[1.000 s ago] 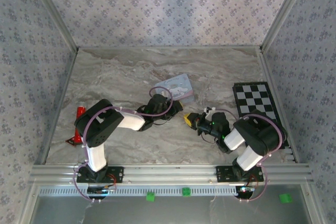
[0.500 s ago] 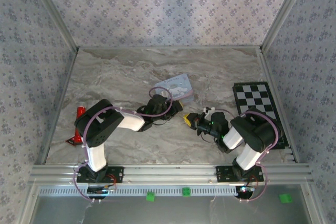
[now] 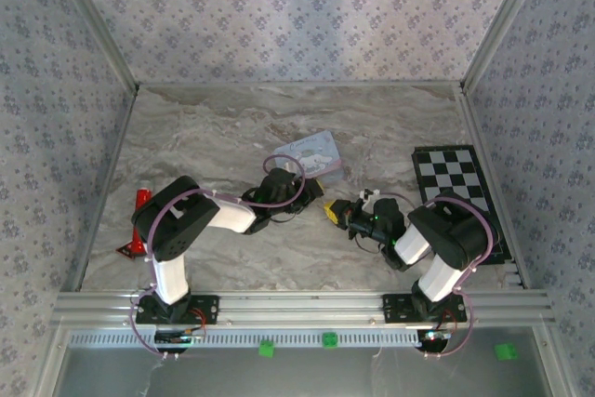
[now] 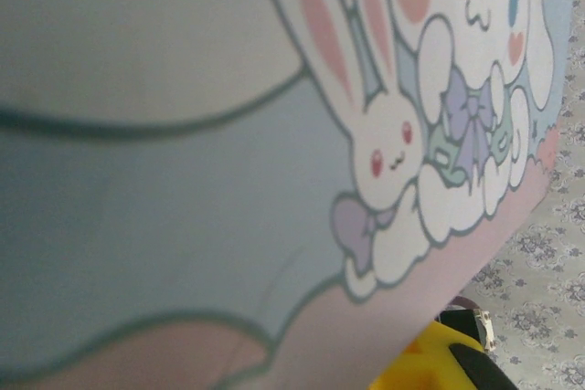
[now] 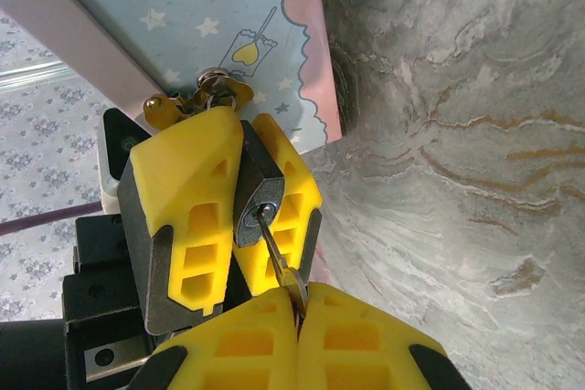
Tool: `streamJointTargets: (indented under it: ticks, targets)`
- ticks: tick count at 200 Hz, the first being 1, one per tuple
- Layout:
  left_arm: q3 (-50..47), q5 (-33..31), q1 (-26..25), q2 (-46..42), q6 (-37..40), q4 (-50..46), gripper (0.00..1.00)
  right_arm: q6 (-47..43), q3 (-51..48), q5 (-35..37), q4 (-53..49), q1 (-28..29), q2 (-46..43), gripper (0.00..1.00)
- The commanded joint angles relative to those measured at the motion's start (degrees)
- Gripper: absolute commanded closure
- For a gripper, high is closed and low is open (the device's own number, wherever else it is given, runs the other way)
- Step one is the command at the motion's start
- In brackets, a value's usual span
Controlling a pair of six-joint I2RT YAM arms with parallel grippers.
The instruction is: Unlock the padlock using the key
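The key (image 5: 277,260) was seated in the padlock (image 5: 257,191), which was clamped by the left gripper (image 5: 239,203) beside the tin (image 5: 228,15); the key was pinched by the right gripper (image 5: 297,312). A twist about its shaft was judged due next. The padlock's long axis was aligned with the key, shackle toward the tin

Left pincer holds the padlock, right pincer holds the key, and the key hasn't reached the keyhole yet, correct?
Not quite. The right wrist view shows the key already in the keyhole of the padlock. The left pincer does hold the padlock, the right pincer the key.
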Motion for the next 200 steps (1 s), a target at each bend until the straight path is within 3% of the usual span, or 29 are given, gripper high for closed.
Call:
streamJointTargets:
  ticks: [1,200]
  targets:
    - [-0.91,-0.36,0.42,-1.41,-2.26,0.41,0.92,-0.92,1.50,-0.53,1.61,-0.30,0.41,1.00]
    - [-0.36,0.02,-0.26,-1.41,-2.95,1.29,0.92,-0.64,3.65,-0.48,1.63,-0.30,2.19,1.00]
